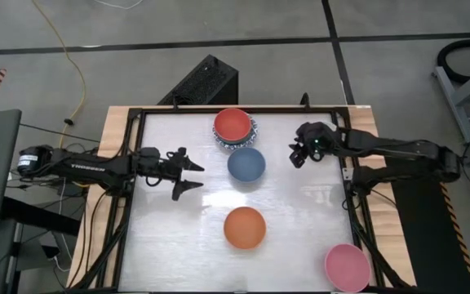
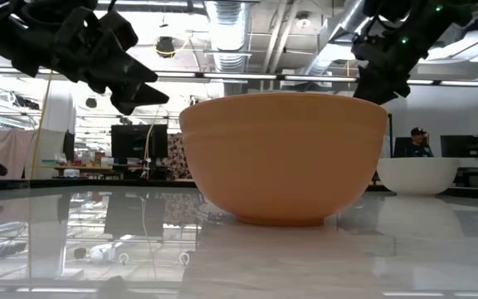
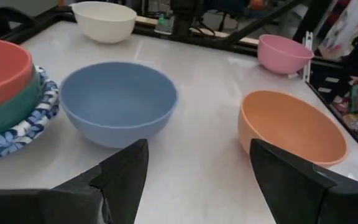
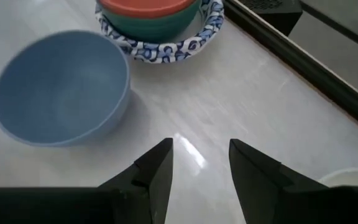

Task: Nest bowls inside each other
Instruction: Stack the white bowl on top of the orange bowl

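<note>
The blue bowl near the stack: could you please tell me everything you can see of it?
The blue bowl is plain, round, a matte dusty blue, apparently smooth plastic or ceramic. It stands upright and empty on the white table, just in front of the stack of red, teal and blue-patterned bowls, close to it, though contact is unclear. It lies between the two grippers; neither touches it. The orange bowl sits apart from it.

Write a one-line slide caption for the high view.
Both open tools flank the blue bowl; red-topped stack behind, orange and pink bowls loose.
</note>
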### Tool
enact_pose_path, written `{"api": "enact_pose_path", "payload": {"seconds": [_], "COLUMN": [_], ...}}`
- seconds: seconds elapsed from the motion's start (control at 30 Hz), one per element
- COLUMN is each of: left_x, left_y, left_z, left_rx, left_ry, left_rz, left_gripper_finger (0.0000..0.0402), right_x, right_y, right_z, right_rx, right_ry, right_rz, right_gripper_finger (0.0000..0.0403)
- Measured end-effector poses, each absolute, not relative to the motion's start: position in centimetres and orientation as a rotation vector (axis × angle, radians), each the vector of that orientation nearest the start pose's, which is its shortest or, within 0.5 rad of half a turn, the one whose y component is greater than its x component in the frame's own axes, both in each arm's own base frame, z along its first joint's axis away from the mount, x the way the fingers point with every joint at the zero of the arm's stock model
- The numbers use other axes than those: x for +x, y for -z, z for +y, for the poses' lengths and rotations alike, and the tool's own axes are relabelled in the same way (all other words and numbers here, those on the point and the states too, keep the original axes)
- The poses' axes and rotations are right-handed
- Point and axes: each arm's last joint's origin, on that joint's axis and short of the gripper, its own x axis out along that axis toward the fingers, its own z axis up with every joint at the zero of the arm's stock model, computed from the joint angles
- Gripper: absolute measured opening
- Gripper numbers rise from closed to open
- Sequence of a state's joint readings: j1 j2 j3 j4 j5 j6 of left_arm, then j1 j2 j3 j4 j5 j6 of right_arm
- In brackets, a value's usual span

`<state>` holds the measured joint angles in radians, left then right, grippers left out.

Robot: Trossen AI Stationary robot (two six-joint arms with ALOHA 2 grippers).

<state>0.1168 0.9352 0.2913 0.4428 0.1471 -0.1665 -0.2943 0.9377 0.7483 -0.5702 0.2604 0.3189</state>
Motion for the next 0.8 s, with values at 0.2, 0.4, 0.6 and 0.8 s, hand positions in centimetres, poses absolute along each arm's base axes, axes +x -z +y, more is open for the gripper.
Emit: {"api": "enact_pose_path", "payload": {"seconds": [0.2, 0.4, 0.6, 0.8], "left_x": [19.0, 19.0, 19.0, 19.2], "left_y": [-19.7, -19.7, -19.7, -21.0], "left_z": [0.7, 0.4, 0.3, 0.4], "left_rx": [-0.18, -0.177, -0.207, -0.189], "left_ry": [-0.008, -0.037, -0.017, 0.003], "left_rz": [0.203, 0.202, 0.204, 0.152], "left_gripper_finger": [0.027, 0.027, 0.027, 0.027], "right_x": [18.3, 20.4, 22.9, 22.9], "right_y": [-25.4, -24.7, -24.7, -25.4], "right_z": [-6.3, -6.5, -6.1, -6.3], "right_rx": [0.299, 0.364, 0.339, 0.323], "right_ry": [0.646, 0.625, 0.436, 0.439], "right_rz": [0.734, 0.687, 0.588, 0.627], "right_gripper_finger": [0.0176, 0.0176, 0.0175, 0.0175]}}
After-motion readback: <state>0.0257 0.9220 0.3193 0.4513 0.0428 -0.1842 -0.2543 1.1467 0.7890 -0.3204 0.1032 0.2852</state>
